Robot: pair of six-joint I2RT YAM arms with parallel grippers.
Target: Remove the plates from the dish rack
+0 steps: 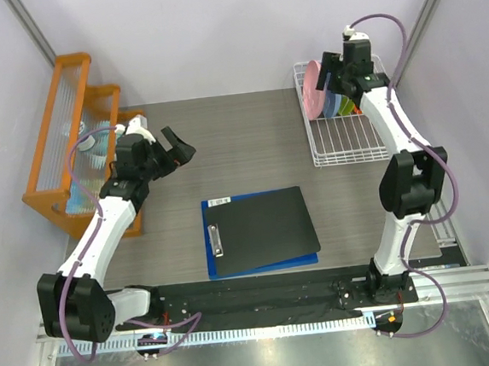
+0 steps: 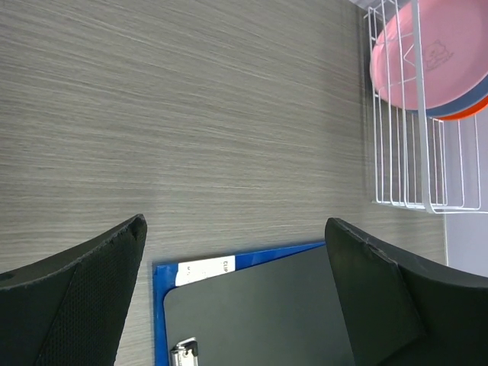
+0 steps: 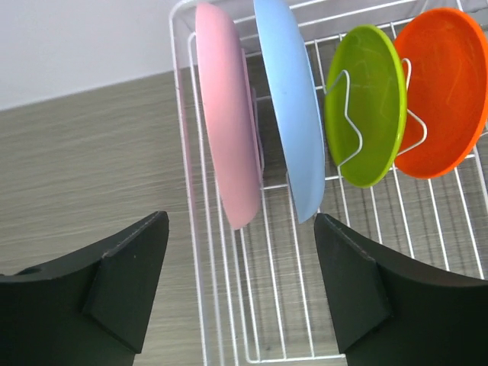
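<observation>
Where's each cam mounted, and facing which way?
Top external: above, behind the robot, looking down on the table; left arm, right arm show.
Left wrist: on left arm, looking across the black clipboard to the dish rack; left gripper at bottom.
Right wrist: on right arm, looking into the rack at four plates; right gripper at bottom.
All three share the rack and pink plate.

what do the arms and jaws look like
The left arm and right arm are alike: white tubular links between chunky black joint housings, with a purple cable looping alongside each. The jaws are black, broad and wedge-shaped, with finely textured pads.
</observation>
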